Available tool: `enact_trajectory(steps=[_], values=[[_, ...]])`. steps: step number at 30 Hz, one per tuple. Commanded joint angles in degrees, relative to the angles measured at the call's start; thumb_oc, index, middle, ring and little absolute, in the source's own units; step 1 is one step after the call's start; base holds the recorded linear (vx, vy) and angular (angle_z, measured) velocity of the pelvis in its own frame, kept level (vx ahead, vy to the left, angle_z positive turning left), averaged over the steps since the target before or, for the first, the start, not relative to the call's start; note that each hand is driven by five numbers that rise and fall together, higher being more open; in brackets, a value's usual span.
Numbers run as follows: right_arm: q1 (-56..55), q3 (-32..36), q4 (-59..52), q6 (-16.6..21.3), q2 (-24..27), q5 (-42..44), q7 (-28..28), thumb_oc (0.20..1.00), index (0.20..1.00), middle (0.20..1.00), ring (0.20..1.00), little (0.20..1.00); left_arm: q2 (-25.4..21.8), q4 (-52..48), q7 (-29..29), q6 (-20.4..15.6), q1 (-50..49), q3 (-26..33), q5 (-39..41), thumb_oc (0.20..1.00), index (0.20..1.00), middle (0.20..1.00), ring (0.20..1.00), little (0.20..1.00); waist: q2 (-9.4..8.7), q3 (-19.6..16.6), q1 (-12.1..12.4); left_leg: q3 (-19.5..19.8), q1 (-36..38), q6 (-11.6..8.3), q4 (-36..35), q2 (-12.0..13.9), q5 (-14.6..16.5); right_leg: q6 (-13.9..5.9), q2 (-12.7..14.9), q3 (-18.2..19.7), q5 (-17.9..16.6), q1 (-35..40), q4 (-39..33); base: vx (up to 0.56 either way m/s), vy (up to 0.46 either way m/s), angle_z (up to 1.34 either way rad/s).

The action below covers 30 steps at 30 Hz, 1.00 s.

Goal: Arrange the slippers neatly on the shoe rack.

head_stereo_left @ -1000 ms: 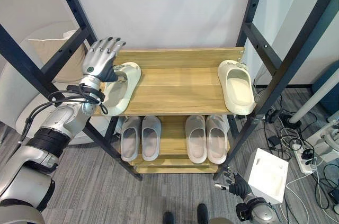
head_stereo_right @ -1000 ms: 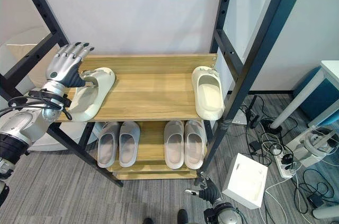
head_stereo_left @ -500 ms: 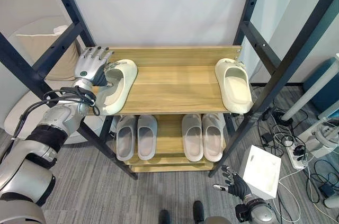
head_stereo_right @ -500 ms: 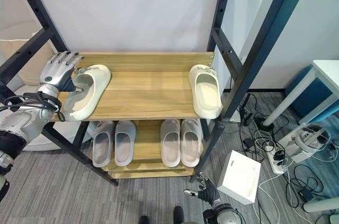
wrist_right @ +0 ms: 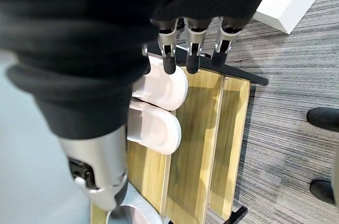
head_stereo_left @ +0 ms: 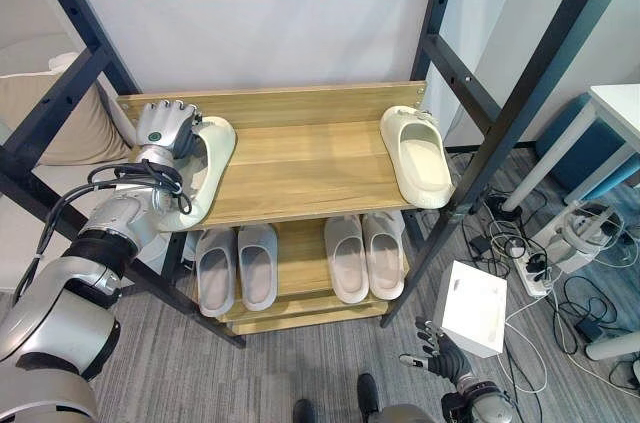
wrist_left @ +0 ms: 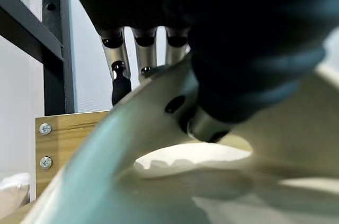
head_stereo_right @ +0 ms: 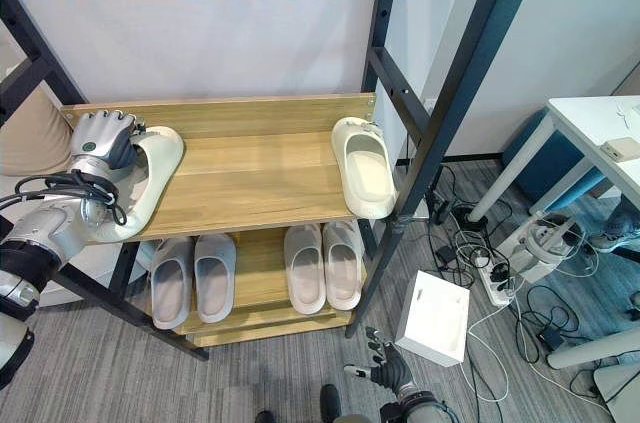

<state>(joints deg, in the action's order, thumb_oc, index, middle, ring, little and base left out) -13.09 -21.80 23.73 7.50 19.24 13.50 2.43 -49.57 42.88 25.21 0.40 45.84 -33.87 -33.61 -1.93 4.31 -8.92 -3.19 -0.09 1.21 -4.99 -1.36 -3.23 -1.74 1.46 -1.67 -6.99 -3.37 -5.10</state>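
On the top shelf (head_stereo_left: 300, 158) of the wooden shoe rack lie two cream slippers. The left slipper (head_stereo_left: 207, 171) lies at an angle at the shelf's left end, its heel over the front edge. My left hand (head_stereo_left: 165, 127) rests on its toe strap with fingers (wrist_left: 121, 57) curled over the strap (wrist_left: 159, 94). The right slipper (head_stereo_left: 416, 155) lies straight along the shelf's right end, untouched. My right hand (head_stereo_left: 440, 356) hangs low near the floor, fingers spread and holding nothing.
Two pairs of grey slippers (head_stereo_left: 238, 266) (head_stereo_left: 354, 255) stand side by side on the lower shelf. Black frame posts (head_stereo_left: 480, 113) flank the rack. A white box (head_stereo_left: 473, 309) lies on the carpet at the right, with cables and a power strip (head_stereo_left: 525, 273) beyond.
The camera has shifted. My left hand has come down from above the left slipper's toe and its fingers, straight before, have curled over the strap. The right slipper has not moved.
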Motion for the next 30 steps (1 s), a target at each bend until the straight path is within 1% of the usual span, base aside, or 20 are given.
enact_trajectory(steps=[1, 2, 5, 6, 7, 8, 9, 10, 11, 15, 16, 18, 21, 25, 27, 29, 30], values=[[1.86, 1.11, -4.69, 3.25, 0.48, -0.11, 0.71, 1.000, 1.000, 1.000, 1.000, 1.000, 2.50, 3.27, 0.45, -1.00, 9.07, -1.37, 1.15, 0.200, 0.200, 0.200, 0.200, 0.200, 1.20, 1.51, -1.60, -0.21, 3.58, 0.87, -0.01, 0.27, 11.89, -4.36, 1.37, -0.80, 13.44, 7.89, 0.10, 0.00, 0.000, 0.00], [1.93, 1.26, -4.58, 3.11, 0.32, -0.17, 0.79, 1.000, 1.000, 1.000, 1.000, 1.000, 3.46, -2.45, 0.04, -1.15, 8.98, -1.54, 0.13, 0.200, 0.200, 0.200, 0.200, 0.200, 1.27, 1.53, -1.42, -0.25, 3.70, 0.89, -0.01, 0.28, 11.94, -4.33, 1.41, -0.89, 13.48, 8.02, 0.10, -0.03, -0.016, -0.03], [2.18, 1.46, -4.27, 2.95, 0.05, -0.06, 0.96, 1.000, 1.000, 1.000, 1.000, 1.000, 4.78, -5.30, -0.26, -1.18, 9.15, -1.99, -0.96, 0.200, 0.200, 0.200, 0.200, 0.200, 1.38, 1.61, -1.36, 0.00, 3.81, 0.91, -0.01, 0.26, 11.92, -4.22, 1.43, -1.14, 13.63, 8.21, 0.10, -0.03, -0.021, 0.00], [2.31, 1.78, -4.19, 2.85, 0.09, 0.07, 1.10, 1.000, 1.000, 1.000, 1.000, 1.000, 5.97, -8.10, -0.61, -1.14, 9.71, -2.43, -2.26, 0.200, 0.200, 0.200, 0.200, 0.200, 1.44, 1.52, -1.41, 0.22, 3.88, 0.86, -0.01, 0.25, 11.92, -4.13, 1.41, -1.32, 13.83, 8.42, 0.10, 0.00, 0.000, 0.00], [2.30, 1.78, -4.19, 2.85, 0.09, 0.07, 1.09, 1.000, 1.000, 1.000, 1.000, 1.000, 5.97, -8.12, -0.63, -1.13, 9.70, -2.42, -2.26, 0.200, 0.200, 0.200, 0.200, 0.200, 1.44, 1.54, -1.41, 0.23, 3.89, 0.86, -0.01, 0.25, 11.93, -4.13, 1.41, -1.33, 13.83, 8.44, 0.10, -0.05, -0.046, -0.02], [2.22, 2.13, -4.24, 2.71, 0.09, 0.34, 1.11, 1.000, 1.000, 1.000, 1.000, 1.000, 7.37, -9.69, -0.70, -0.93, 9.92, -2.61, -3.32, 0.200, 0.200, 0.200, 0.200, 0.200, 1.54, 1.42, -1.51, 0.37, 3.99, 0.83, -0.01, 0.27, 11.92, -4.07, 1.43, -1.52, 13.94, 8.62, 0.10, 0.00, 0.000, 0.00], [2.21, 2.14, -4.25, 2.71, 0.10, 0.34, 1.11, 1.000, 1.000, 1.000, 1.000, 1.000, 7.38, -9.70, -0.70, -0.93, 9.91, -2.60, -3.32, 0.200, 0.200, 0.200, 0.200, 0.200, 1.55, 1.42, -1.51, 0.38, 4.00, 0.83, -0.01, 0.27, 11.92, -4.06, 1.43, -1.53, 13.94, 8.63, 0.10, -0.06, -0.054, -0.02], [2.18, 2.39, -4.23, 2.64, 0.20, 0.56, 1.19, 1.000, 1.000, 1.000, 1.000, 1.000, 9.35, -9.96, -0.67, -0.76, 10.65, -2.99, -3.87, 0.200, 0.200, 0.200, 0.200, 0.200, 1.68, 1.36, -1.78, 0.42, 4.09, 0.77, -0.01, 0.31, 11.84, -3.97, 1.42, -1.57, 14.00, 8.81, 0.10, -0.03, -0.028, -0.02], [2.17, 2.40, -4.23, 2.64, 0.21, 0.56, 1.19, 1.000, 1.000, 1.000, 1.000, 1.000, 9.37, -9.94, -0.66, -0.76, 10.66, -3.00, -3.88, 0.200, 0.200, 0.200, 0.200, 0.200, 1.68, 1.37, -1.78, 0.42, 4.10, 0.76, -0.01, 0.31, 11.84, -3.97, 1.42, -1.57, 14.00, 8.82, 0.10, -0.05, -0.044, 0.00], [1.75, 3.03, -4.77, 2.56, 0.92, 0.92, 1.43, 1.000, 1.000, 1.000, 1.000, 1.000, 12.81, -7.28, -0.55, -0.28, 12.61, -4.73, -4.56, 0.200, 0.200, 0.200, 0.200, 0.200, 1.97, 1.17, -2.70, 0.01, 4.21, 0.67, -0.01, 0.39, 11.77, -3.92, 1.32, -1.21, 13.94, 8.79, 0.10, -0.03, -0.033, -0.01], [1.37, 3.39, -4.92, 2.58, 1.25, 1.36, 1.64, 1.000, 1.000, 1.000, 1.000, 1.000, 14.06, -5.57, -0.58, 0.00, 13.82, -5.54, -4.40, 0.200, 0.200, 0.200, 0.200, 0.200, 2.20, 1.10, -3.40, -0.29, 4.46, 0.63, -0.01, 0.52, 11.96, -3.96, 1.25, -0.76, 14.01, 8.87, 0.10, -0.03, -0.040, -0.03], [1.20, 3.54, -4.95, 2.54, 1.29, 1.43, 1.68, 1.000, 1.000, 1.000, 1.000, 1.000, 14.56, -4.65, -0.45, 0.06, 14.24, -5.83, -4.38, 0.200, 0.200, 0.200, 0.200, 0.200, 2.26, 1.03, -3.58, -0.49, 4.27, 0.63, -0.01, 0.54, 11.74, -3.90, 1.25, -0.56, 13.78, 8.64, 0.10, -0.03, -0.029, -0.04], [0.58, 3.73, -5.14, 2.50, 2.10, 1.72, 1.93, 1.000, 1.000, 1.000, 1.000, 1.000, 16.20, -0.83, -0.01, 0.98, 17.09, -7.49, -4.30, 0.200, 0.200, 0.200, 0.200, 0.200, 2.62, 0.88, -4.81, -1.29, 4.52, 0.55, -0.01, 0.72, 11.99, -3.91, 1.04, 0.37, 13.71, 8.48, 0.10, 0.00, -0.042, -0.05], [0.06, 3.83, -5.35, 2.55, 2.49, 1.73, 1.93, 1.000, 1.000, 1.000, 1.000, 1.000, 17.16, 1.47, 0.60, 1.43, 18.38, -7.84, -3.92, 0.200, 0.200, 0.200, 0.200, 0.200, 2.68, 0.82, -5.33, -1.86, 4.59, 0.53, -0.01, 0.81, 12.03, -3.91, 0.95, 0.99, 13.53, 8.23, 0.10, 0.00, -0.027, -0.13], [-0.52, 3.89, -5.79, 2.83, 3.14, 1.91, 2.06, 1.000, 1.000, 1.000, 1.000, 1.000, 18.39, 3.92, 1.74, 2.14, 19.85, -8.23, -3.61, 0.200, 0.200, 0.200, 0.200, 0.200, 2.92, 0.64, -6.17, -2.75, 4.66, 0.48, -0.01, 0.95, 12.13, -3.92, 0.81, 1.89, 13.39, 7.87, 0.10, 0.01, -0.038, -0.15], [-0.67, 3.91, -5.97, 2.92, 3.32, 1.98, 2.08, 1.000, 1.000, 1.000, 1.000, 1.000, 18.64, 4.35, 2.00, 2.29, 20.18, -8.31, -3.64, 0.200, 0.200, 0.200, 0.200, 0.200, 2.97, 0.61, -6.37, -2.90, 4.67, 0.51, -0.01, 1.00, 12.15, -3.92, 0.80, 2.18, 13.33, 7.77, 0.10, 0.01, -0.023, -0.12], [-0.91, 3.79, -6.05, 3.08, 3.51, 2.04, 2.14, 1.000, 1.000, 1.000, 1.000, 1.000, 19.46, 5.37, 2.53, 2.97, 20.90, -8.62, -4.15, 0.200, 0.200, 0.200, 0.200, 0.200, 3.03, 0.59, -6.72, -3.19, 4.76, 0.50, -0.01, 1.08, 12.22, -3.93, 0.74, 2.54, 13.29, 7.72, 0.10, 0.00, -0.017, -0.10]])
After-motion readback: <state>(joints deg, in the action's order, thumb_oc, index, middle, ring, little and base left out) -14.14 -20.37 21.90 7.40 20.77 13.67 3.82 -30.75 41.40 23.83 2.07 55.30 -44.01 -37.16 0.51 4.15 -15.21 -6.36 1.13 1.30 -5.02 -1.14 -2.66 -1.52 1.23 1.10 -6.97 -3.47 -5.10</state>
